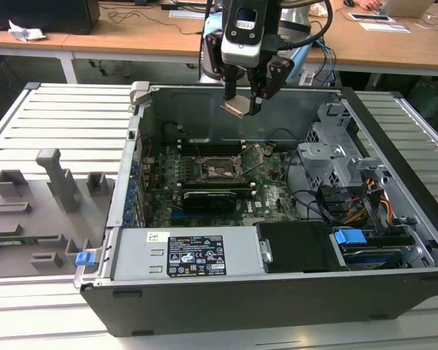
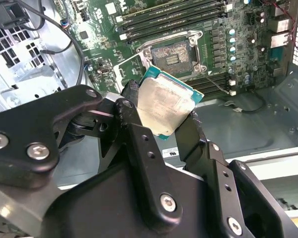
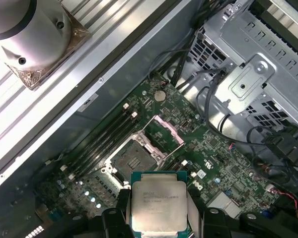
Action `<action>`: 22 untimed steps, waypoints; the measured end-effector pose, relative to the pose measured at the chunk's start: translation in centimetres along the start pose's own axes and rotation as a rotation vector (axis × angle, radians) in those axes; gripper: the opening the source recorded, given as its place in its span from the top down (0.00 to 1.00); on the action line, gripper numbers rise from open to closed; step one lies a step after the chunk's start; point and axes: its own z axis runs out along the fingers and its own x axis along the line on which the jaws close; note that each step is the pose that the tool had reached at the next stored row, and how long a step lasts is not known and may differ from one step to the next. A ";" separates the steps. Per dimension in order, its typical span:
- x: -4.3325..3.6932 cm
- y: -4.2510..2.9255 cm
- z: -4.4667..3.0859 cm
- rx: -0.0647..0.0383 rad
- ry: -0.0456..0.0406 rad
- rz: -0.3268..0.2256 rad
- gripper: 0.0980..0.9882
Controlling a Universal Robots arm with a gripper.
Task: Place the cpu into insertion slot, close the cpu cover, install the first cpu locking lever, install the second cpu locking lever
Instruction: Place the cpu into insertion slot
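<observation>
We hold cpu tight in tool, high over case. Insertion slot well below, bare. We worry: cpu sits tilted, could slip out, or land crooked and hurt slot.

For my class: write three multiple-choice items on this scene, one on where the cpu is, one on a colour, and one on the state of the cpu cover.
1. Where is the cpu? A in the insertion slot; B in the tool, in the air; C lying on the circuit board.
2. What colour is the circuit board? A green; B red; C white.
3. The cpu cover is: A shut; B missing; C swung open.

Key: 1 B, the tool grips it above the board. 2 A, green surrounds the slot. 3 C, it stands raised beside the bare slot.
</observation>
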 end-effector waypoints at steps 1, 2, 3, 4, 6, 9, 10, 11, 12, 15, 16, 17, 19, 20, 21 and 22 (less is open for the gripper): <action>0.00 0.00 0.00 0.000 -0.0004 0.005 0.51; 0.00 0.00 0.00 0.000 -0.0008 0.009 0.51; 0.00 0.00 0.00 0.000 -0.0012 0.014 0.51; 0.00 0.00 0.00 0.000 -0.0016 0.018 0.51; 0.00 0.00 0.00 -0.001 -0.0024 0.027 0.51; 0.00 0.00 0.00 -0.001 -0.0041 0.047 0.51; 0.00 0.00 0.00 -0.001 -0.0046 0.052 0.51; 0.00 0.00 0.00 -0.001 -0.0049 0.056 0.51; 0.00 0.00 0.00 -0.001 -0.0055 0.061 0.51; 0.00 0.00 0.00 -0.001 -0.0067 0.075 0.51; 0.00 0.00 0.00 -0.002 -0.0071 0.080 0.51; 0.00 0.00 0.00 -0.002 -0.0076 0.085 0.51; 0.00 0.00 0.01 -0.002 -0.0088 0.098 0.51; 0.00 0.00 0.00 -0.002 -0.0092 0.104 0.51; 0.00 0.00 0.01 -0.002 -0.0103 0.115 0.51; 0.00 0.00 0.01 -0.002 -0.0110 0.123 0.51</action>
